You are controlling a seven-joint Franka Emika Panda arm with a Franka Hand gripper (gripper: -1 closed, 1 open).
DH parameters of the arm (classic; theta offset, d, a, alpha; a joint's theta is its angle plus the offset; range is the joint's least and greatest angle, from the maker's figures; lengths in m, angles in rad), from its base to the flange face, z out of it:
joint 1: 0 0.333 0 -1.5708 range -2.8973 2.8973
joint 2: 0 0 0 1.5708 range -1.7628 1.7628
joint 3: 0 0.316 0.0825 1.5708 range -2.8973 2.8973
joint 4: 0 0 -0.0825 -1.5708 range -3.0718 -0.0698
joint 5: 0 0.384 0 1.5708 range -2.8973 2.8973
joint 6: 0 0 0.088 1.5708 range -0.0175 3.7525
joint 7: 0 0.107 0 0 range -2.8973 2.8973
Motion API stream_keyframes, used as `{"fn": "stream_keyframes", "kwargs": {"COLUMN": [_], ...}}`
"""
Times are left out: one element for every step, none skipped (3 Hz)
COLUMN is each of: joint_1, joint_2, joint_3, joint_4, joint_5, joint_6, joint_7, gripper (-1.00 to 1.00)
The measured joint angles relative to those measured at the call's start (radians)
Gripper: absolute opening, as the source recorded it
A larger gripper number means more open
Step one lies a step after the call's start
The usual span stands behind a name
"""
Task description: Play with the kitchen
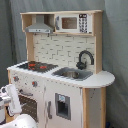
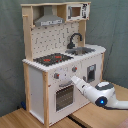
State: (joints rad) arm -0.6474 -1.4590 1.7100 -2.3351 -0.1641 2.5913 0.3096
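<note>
The kitchen (image 1: 100,79) is a tall white and light-wood toy with a red-ringed black stovetop (image 1: 36,65), a black faucet (image 1: 85,57) over a sink (image 1: 72,74), a grey hood (image 1: 40,27) and a small microwave (image 1: 72,22). In the second exterior view the kitchen (image 2: 35,85) stands left of centre. There my gripper (image 2: 75,80) points at its front, just under the knobs (image 2: 56,76) and at the top of the windowed oven door (image 2: 64,95). In the first exterior view my gripper (image 1: 11,99) shows at the lower left, beside the oven door (image 1: 30,102).
The toy stands on a wooden table (image 2: 15,117) in front of a grey curtain (image 2: 115,30). My white arm (image 2: 102,97) with its blue light reaches in from the second exterior view's lower right. A small cupboard door (image 1: 62,106) sits under the sink.
</note>
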Motion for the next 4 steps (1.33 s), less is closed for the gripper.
{"fn": "stream_keyframes", "kwargs": {"joint_1": [0.06,0.108,0.151,0.158], "joint_2": [-0.006,-0.016,-0.017,-0.017], "joint_3": [-0.067,-0.121,-0.149,-0.149], "joint_4": [0.003,0.012,0.037,0.047], "joint_5": [-0.009,-0.032,-0.096,-0.185], "joint_6": [-0.014,-0.015,-0.015,-0.012], "joint_7": [-0.076,-0.156,-0.226,-0.295], "gripper": [1.0,1.0,1.0,1.0]}}
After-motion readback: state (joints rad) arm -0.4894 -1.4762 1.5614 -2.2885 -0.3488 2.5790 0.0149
